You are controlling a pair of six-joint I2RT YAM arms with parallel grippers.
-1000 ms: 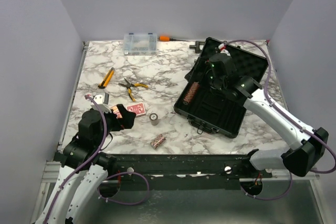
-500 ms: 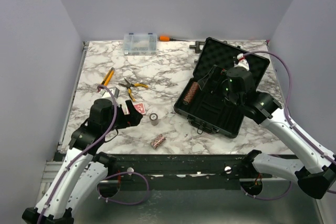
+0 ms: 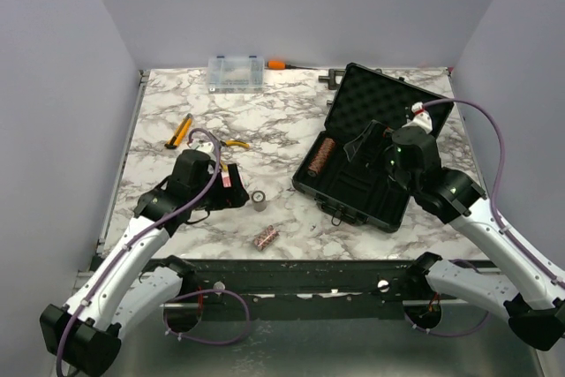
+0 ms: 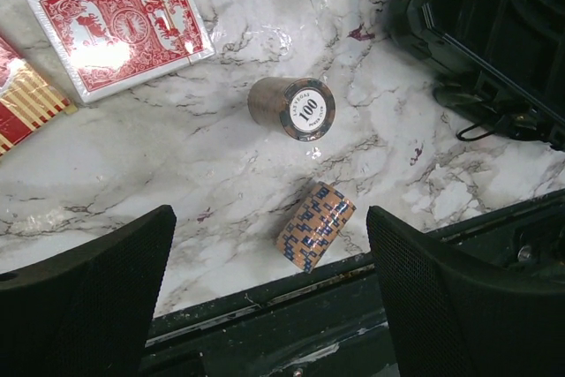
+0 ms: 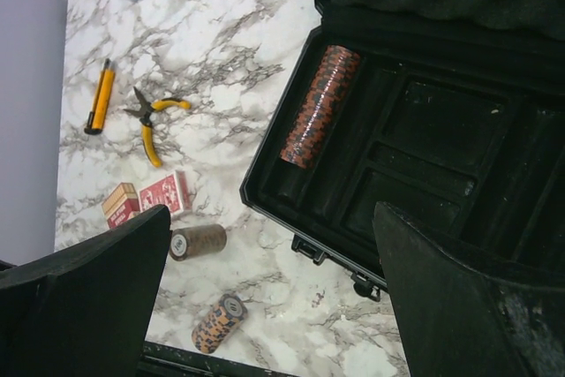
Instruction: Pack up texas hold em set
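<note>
A: Where do the pincers stand?

B: The left pincer (image 4: 269,227) is spread wide with nothing between its pads, hanging over the left part of the desk (image 3: 282,121). The right pincer (image 5: 272,214) is released too, over the open black case (image 5: 441,121).

A: What lies closest to the left one?

B: Two loose chip rolls. The brown roll (image 4: 291,108) stands on end, showing a "100" end face. The blue-marked roll (image 4: 315,227) lies just beside the front edge. Further out are a red-backed card deck (image 4: 119,24) and a red-and-gold box (image 4: 26,99).

A: How will a roll handle?

B: I'd judge it dense and stiff for its size. It is round, though, so it may roll away, and loose chips could fan apart. Take it across the middle of its length, pads on the curved sides.

A: And the case?

B: It sits on the right of the desk, lid propped up, foam showing. One long chip roll (image 5: 320,105) already lies in the leftmost slot, and the other compartments look bare.

A: The surroundings?

B: Glossy marble-print top, likely slick. Yellow-handled pliers (image 5: 152,121), a yellow knife (image 5: 101,96) and a clear organizer box (image 3: 236,71) lie farther back, and plain pale walls close it in on three sides
</note>
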